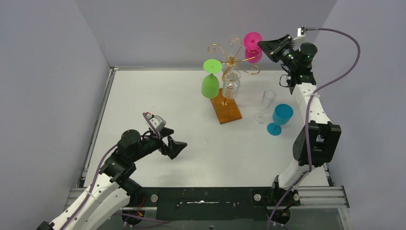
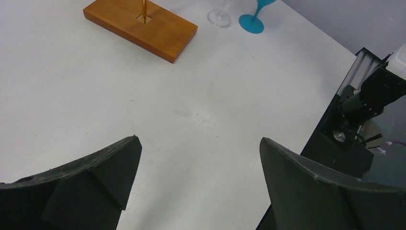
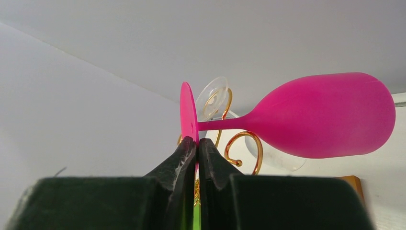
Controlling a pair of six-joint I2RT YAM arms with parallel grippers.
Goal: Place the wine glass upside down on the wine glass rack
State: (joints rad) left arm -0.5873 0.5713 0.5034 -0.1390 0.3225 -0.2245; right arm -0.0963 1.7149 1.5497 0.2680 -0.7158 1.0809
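Observation:
The wine glass rack [image 1: 233,61] is a gold wire stand with curled arms on an orange-brown wooden base [image 1: 226,106]. A green glass [image 1: 210,79] and a clear glass [image 1: 231,84] hang upside down on it. My right gripper [image 1: 264,46] is shut on the foot rim of a pink wine glass [image 1: 252,46], held upside down at the rack's right arm. In the right wrist view the pink glass [image 3: 316,115] has its foot pinched between my fingertips [image 3: 197,142], beside a gold curl [image 3: 242,148]. My left gripper [image 1: 179,146] is open and empty, well above the table.
A clear flute [image 1: 266,104] and a blue glass [image 1: 280,118] stand upright right of the wooden base. The left wrist view shows the base [image 2: 141,26], the flute's foot [image 2: 219,18] and the blue foot [image 2: 251,22]. Grey walls enclose the table.

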